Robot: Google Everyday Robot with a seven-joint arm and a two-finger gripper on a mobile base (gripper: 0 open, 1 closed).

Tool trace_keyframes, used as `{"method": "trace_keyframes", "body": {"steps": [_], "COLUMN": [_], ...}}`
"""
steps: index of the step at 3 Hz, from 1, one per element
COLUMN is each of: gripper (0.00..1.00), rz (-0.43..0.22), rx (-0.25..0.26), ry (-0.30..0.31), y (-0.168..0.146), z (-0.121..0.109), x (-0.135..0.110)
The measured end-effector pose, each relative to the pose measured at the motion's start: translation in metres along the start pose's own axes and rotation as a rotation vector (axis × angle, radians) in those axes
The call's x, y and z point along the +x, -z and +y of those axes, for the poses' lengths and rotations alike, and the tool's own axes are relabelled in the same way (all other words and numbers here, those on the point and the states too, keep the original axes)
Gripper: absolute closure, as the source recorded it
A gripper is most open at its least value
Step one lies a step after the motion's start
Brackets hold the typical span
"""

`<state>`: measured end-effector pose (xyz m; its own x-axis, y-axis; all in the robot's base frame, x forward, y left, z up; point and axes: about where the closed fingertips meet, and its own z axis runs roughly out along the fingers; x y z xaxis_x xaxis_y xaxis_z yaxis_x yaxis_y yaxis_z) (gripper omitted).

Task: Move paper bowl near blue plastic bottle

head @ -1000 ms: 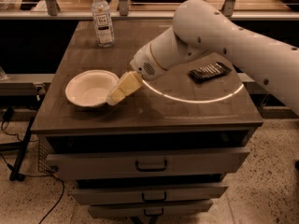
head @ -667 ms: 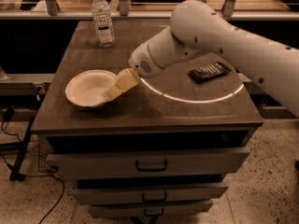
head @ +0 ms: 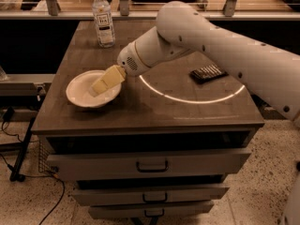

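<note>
The paper bowl is a cream-white shallow bowl on the left front part of the cabinet top. The blue plastic bottle is clear with a white cap and white label, and stands upright at the back left of the top. My gripper, with yellowish fingers, reaches from the right over the bowl's right rim and down into the bowl. My white arm crosses the top from the right.
A dark flat remote-like object lies on the right side of the top, inside a bright light arc. The cabinet has several drawers in front. Cables and a stand leg lie on the floor at left.
My gripper has moved left, from the bowl's right rim to over and into the bowl. The bowl and the bottle have stayed in place.
</note>
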<state>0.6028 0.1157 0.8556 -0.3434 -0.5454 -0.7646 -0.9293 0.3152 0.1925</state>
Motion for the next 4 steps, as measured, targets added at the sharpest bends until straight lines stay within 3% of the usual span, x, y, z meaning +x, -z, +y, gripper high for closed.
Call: {"method": "trace_keyframes", "body": {"steps": [1,2,3,4], "gripper": [0.23,0.54,0.76,1.00], "rz": [0.032,0.062,0.072,0.078], "rx": [-0.011,-0.004,0.007,0.143], "ry": [-0.023,-0.039,-0.037,-0.004], "y": [-0.015,-0.019,-0.014,0.034], "z": [0.005,0.012,0.019,0.023], "x": [-0.007,-0.008,-0.010,-0.021]}}
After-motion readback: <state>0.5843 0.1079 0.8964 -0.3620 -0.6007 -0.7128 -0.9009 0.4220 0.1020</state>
